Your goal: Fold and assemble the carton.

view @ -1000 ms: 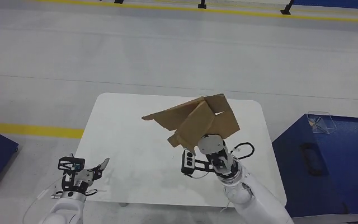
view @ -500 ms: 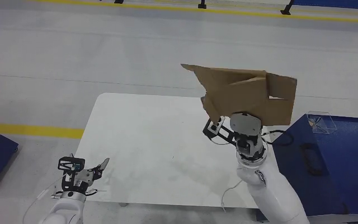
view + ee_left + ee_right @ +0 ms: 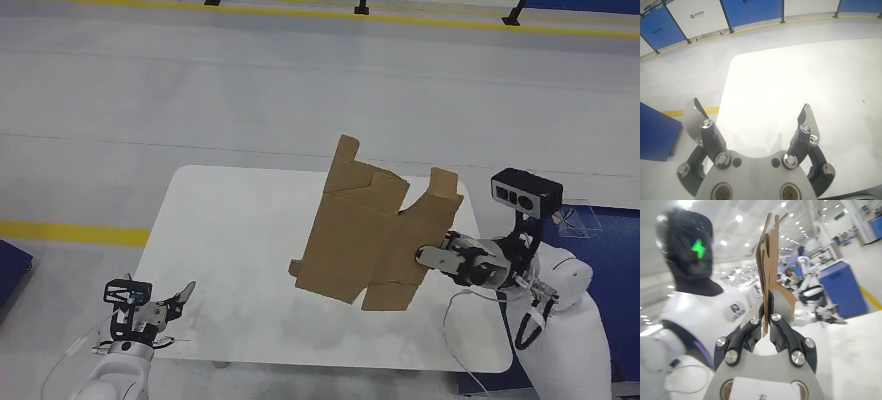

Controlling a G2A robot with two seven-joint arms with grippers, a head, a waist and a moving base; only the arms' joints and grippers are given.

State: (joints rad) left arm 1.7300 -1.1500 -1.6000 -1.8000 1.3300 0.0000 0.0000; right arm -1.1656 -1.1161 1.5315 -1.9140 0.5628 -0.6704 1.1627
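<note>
A flattened brown carton [image 3: 370,240] hangs in the air above the right half of the white table [image 3: 230,260], its flaps spread out. My right gripper [image 3: 428,256] is shut on the carton's right edge, coming in from the table's right side. In the right wrist view the carton [image 3: 768,262] stands edge-on, pinched between my right gripper [image 3: 766,294] jaws. My left gripper [image 3: 180,297] sits open at the table's front left corner, well away from the carton. The left wrist view has my left gripper [image 3: 751,109] with nothing between its fingers, above bare tabletop.
A blue cabinet [image 3: 590,290] stands just right of the table with a clear plastic holder [image 3: 572,216] on top. A blue box [image 3: 657,136] sits on the floor left of the table. Blue and white partition panels [image 3: 696,17] line the far floor.
The right arm swung from the table's front edge out to its right side. The carton turned with it and now hangs flat-faced over the table. The left arm stayed still.
</note>
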